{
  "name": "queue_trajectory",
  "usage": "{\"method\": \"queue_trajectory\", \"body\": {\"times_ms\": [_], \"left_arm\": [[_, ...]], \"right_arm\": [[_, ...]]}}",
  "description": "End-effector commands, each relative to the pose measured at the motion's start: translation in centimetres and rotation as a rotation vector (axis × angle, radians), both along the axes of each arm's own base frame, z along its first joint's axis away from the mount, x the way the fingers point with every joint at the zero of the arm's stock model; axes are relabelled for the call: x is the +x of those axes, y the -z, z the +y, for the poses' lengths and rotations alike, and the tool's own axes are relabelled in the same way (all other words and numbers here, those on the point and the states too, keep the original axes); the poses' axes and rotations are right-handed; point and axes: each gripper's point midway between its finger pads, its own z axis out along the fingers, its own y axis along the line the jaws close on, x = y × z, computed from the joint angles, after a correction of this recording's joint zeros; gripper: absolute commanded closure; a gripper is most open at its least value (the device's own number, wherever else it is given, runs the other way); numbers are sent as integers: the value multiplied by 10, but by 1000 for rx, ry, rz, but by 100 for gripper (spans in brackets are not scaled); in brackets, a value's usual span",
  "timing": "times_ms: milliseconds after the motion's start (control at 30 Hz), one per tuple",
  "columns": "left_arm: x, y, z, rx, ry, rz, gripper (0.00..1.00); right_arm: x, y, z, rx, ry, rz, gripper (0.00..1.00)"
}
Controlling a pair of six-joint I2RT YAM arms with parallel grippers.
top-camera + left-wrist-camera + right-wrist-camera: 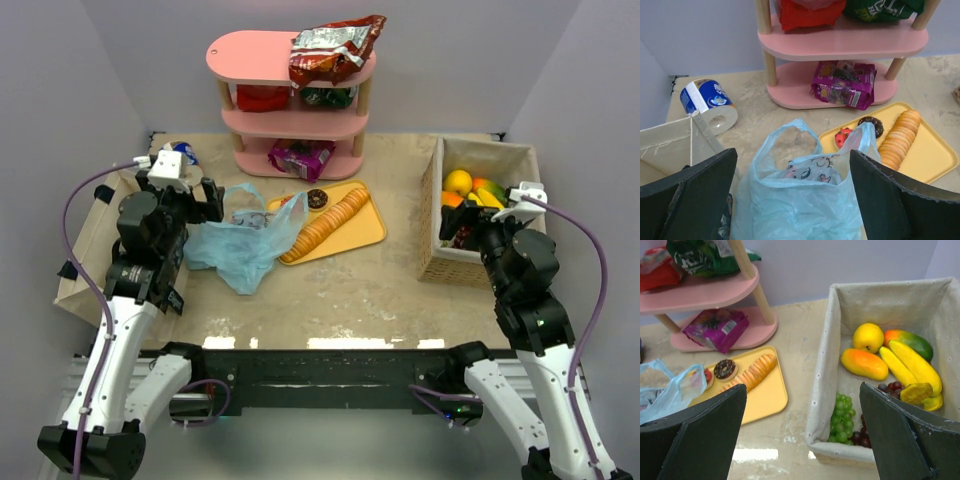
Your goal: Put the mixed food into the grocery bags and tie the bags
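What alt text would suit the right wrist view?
The right claw hangs open before a cloth-lined basket holding bananas, grapes and other fruit. Left of it, a yellow tray carries a sliced loaf and a doughnut, beside a light-blue bag.

Thin, crinkly, translucent light-blue plastic carrier bag (240,248) crumpled at left-centre, mouth open, small cartoon faces showing inside, right loop handle draped over the left edge of the yellow tray (365,230). Chocolate-glazed ring doughnut (317,198) flat on the tray's far left corner, small red fruit (842,136) just beside it. Shiny red-and-silver crisp bag (335,48) lying on top of the pink shelf unit (245,50) at far centre; red packet (262,97) on the middle tier, purple packet (300,157) on the bottom. Yellow bananas (912,365), orange-yellow mango (865,364), round yellow fruit (868,336) and green grapes (842,415) piled in the cloth-lined wicker basket (432,215) at right.
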Motion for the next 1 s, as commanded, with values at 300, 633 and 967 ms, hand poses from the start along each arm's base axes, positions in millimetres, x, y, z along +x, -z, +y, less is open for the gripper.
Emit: {"method": "queue_trajectory", "body": {"times_ms": [300,633,967], "left_arm": [[-16,14,68,175,-305,160,0],[-18,45,87,187,-345,298,0],[-26,83,79,141,-313,368,13]], "right_arm": [[-17,-10,38,82,-209,52,1],[-17,5,49,99,-260,110,1],[-22,19,70,74,-393,181,6]]}}
